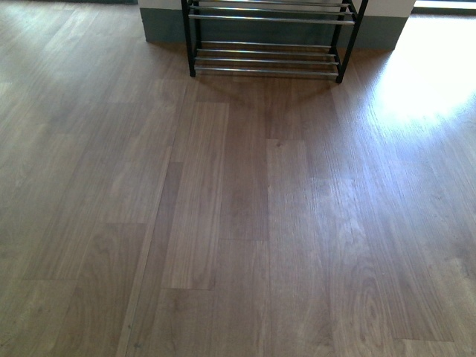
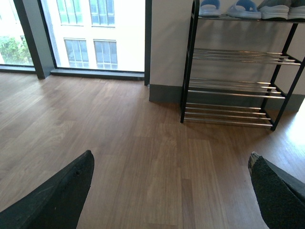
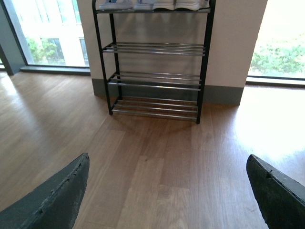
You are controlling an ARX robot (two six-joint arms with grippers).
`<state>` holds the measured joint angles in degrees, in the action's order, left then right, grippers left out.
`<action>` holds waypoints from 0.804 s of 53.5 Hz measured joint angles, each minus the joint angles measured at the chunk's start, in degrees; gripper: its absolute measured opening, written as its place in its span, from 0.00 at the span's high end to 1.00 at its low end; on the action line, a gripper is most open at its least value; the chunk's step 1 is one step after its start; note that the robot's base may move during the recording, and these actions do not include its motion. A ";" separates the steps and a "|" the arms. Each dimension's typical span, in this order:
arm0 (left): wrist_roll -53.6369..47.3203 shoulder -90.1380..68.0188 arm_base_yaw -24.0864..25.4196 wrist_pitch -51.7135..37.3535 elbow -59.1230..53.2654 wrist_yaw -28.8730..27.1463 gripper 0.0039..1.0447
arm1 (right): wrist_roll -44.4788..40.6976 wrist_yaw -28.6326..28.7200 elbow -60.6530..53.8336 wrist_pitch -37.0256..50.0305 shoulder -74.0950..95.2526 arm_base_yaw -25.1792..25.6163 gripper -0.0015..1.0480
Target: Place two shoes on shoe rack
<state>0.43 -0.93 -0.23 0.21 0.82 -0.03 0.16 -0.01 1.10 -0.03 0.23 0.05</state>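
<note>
Now | wood floor (image 1: 238, 223) bare | shoe rack (image 1: 269, 52) vs wall (image 3: 238, 43), windows (image 2: 95, 28)

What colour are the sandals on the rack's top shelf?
Pale blue sandals, clearest in the left wrist view.

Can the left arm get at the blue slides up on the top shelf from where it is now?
Probably not from here. The blue slides sit on the shoe rack top shelf, across a stretch of bare floor from the open, empty left claw. Nothing blocks the way; it is just far.
</note>
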 joint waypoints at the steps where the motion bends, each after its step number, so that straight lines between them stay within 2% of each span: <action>1: 0.02 0.00 0.00 0.00 0.00 0.00 0.09 | 0.00 0.00 0.00 0.00 0.00 0.00 0.09; 43: 0.02 0.00 0.00 0.00 0.00 0.00 0.09 | 0.00 0.00 0.00 0.00 0.00 0.00 0.09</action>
<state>0.45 -0.93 -0.23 0.21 0.82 -0.03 0.16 -0.01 1.10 -0.03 0.23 0.05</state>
